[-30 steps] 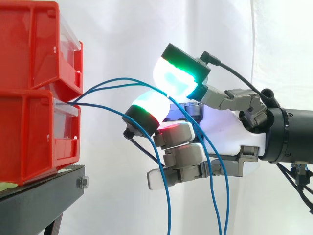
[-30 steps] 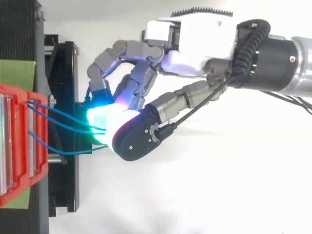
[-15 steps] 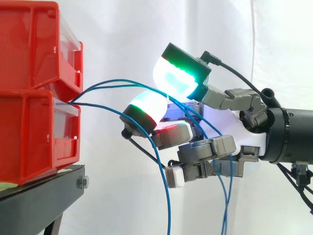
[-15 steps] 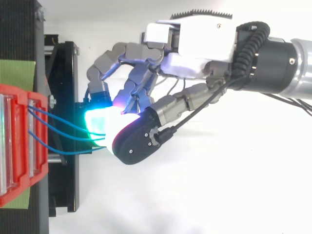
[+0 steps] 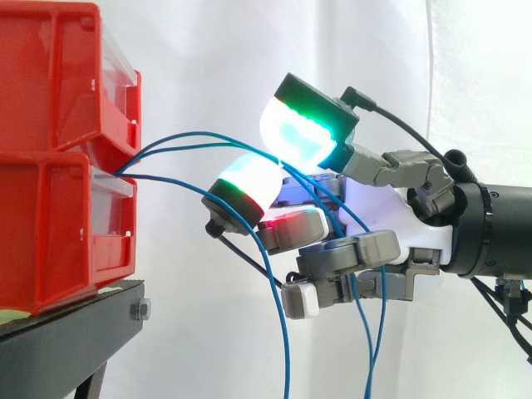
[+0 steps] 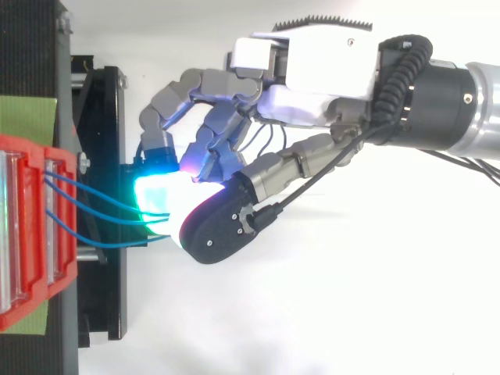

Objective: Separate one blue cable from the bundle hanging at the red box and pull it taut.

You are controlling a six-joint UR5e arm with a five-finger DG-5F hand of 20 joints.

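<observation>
Three thin blue cables (image 5: 286, 349) arc from the red box (image 5: 50, 224), the upper two clamped between the hand's (image 5: 391, 216) glowing fingertips (image 5: 349, 253).

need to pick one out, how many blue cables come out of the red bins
3. All leave the gap between the red bins: the upper cable and middle cable arc over into the hand, the lower cable drops down beside it. None seems hidden.

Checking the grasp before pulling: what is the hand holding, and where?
Apparently two blue cables, pinched mid-length between the glowing pads of the hand, near the red bins.
</observation>
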